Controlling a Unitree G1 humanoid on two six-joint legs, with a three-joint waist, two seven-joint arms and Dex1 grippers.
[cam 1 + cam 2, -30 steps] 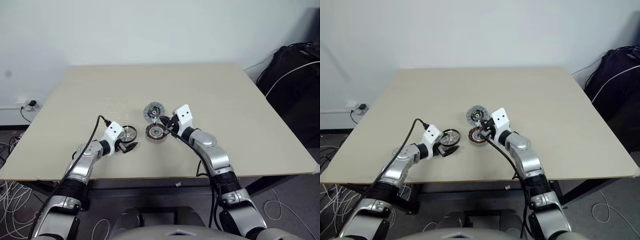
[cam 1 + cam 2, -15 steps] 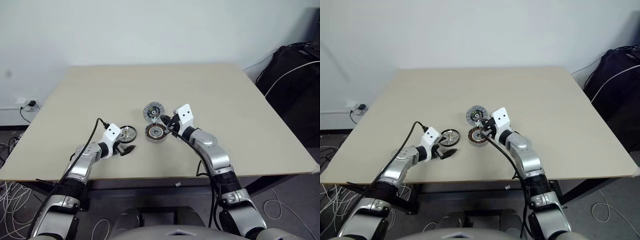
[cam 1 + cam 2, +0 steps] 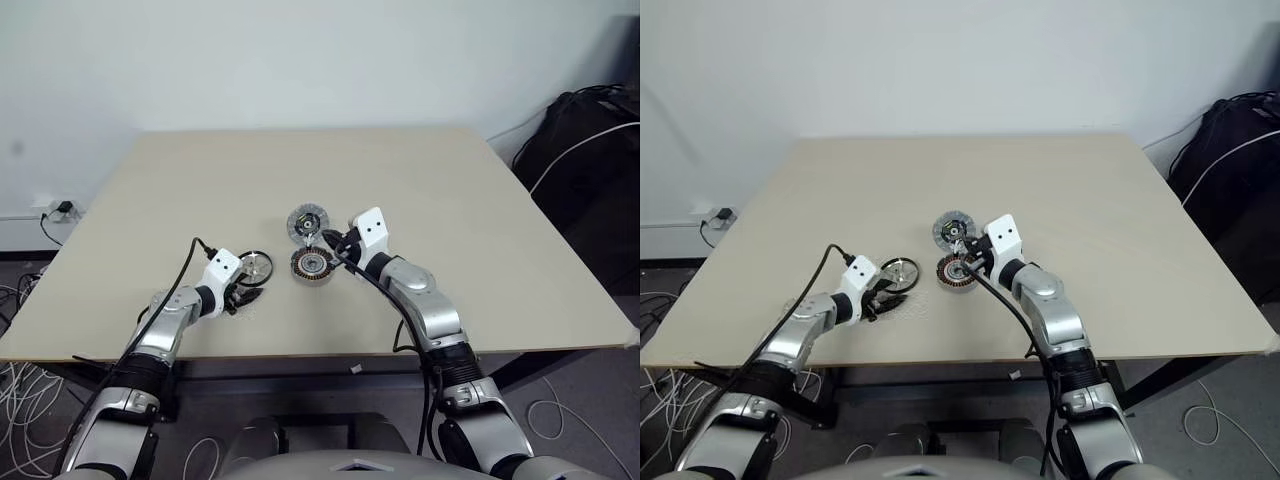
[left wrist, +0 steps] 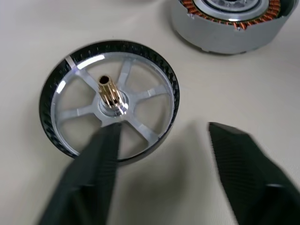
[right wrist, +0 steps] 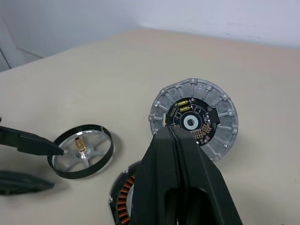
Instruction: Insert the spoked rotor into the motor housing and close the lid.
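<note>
Left gripper (image 4: 161, 140) parted — one finger inside spoked rotor (image 4: 108, 101), other outside rim; right gripper (image 5: 176, 154) clenched, empty.

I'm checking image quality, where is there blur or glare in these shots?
Left wrist view: left gripper fingers blurred up close, glare on the spoked rotor hub. Right wrist view: right gripper soft, the lid sharp.

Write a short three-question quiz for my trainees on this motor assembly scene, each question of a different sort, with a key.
1. True or false: the spoked rotor already sits inside the motor housing.
2. Which gripper has one finger inside the rotor's rim? A) left gripper B) right gripper
3. Fill in: the lid lies flat on the ____.

Key: 1 false, it lies on the table beside the housing. 2 A. 3 table.
</note>
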